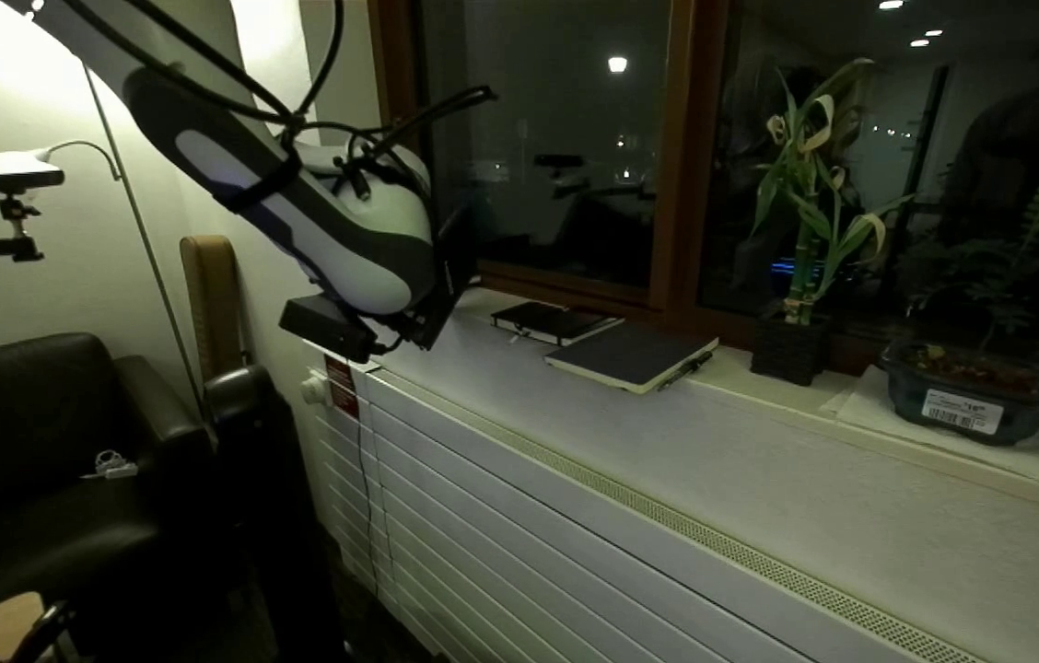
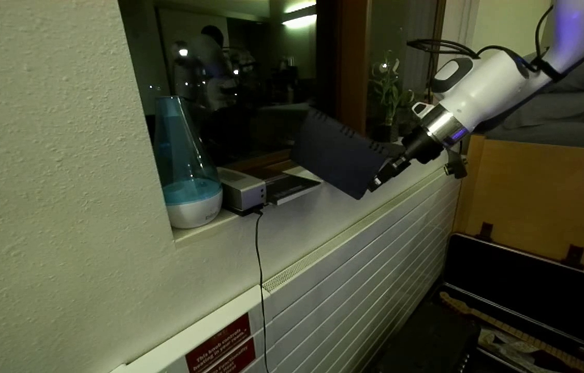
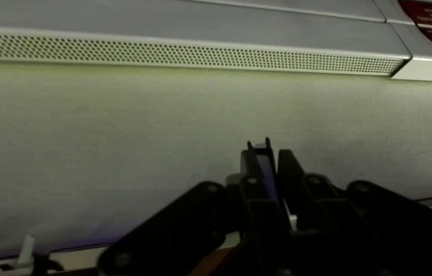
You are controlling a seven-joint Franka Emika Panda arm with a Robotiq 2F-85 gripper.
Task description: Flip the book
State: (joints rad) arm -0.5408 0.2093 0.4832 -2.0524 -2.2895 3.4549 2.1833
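- Dark night in the window [image 1: 566, 175], and below it a pale sill [image 1: 805, 479] runs down to the radiator [image 1: 501, 516], with a bamboo plant [image 1: 805, 262] off one way and a humidifier [image 2: 189, 173] and a grey box [image 2: 243, 189] the other
- At the foot of the glass a black notebook [image 1: 552, 322] and a wider dark grey book [image 1: 635, 354] lie flat, a pen [image 1: 687, 370] just beside the wider one; neither is in the robot's grip
- What I take for the book to flip [image 2: 341, 155] is up in front of the window, dark cover showing broadly in an exterior view, tilted, its top edge sloping down toward the arm [image 2: 494, 88]
- The gripper [image 3: 266, 157] pinches it by the side nearest the arm, close to the lowest corner; in the wrist view it shows edge-on, a thin strip in the grip
- Done, as I judge it: the book is grasped and raised, nearer standing than lying, so the turn looks about midway
- The lowest corner seems clear of the sill, though I can't swear it isn't touching
- Left, I'd say: tip it the rest of the way, lower it until a face lies flat, let go and back off
- Which face ought to end up on top, I can't tell from here
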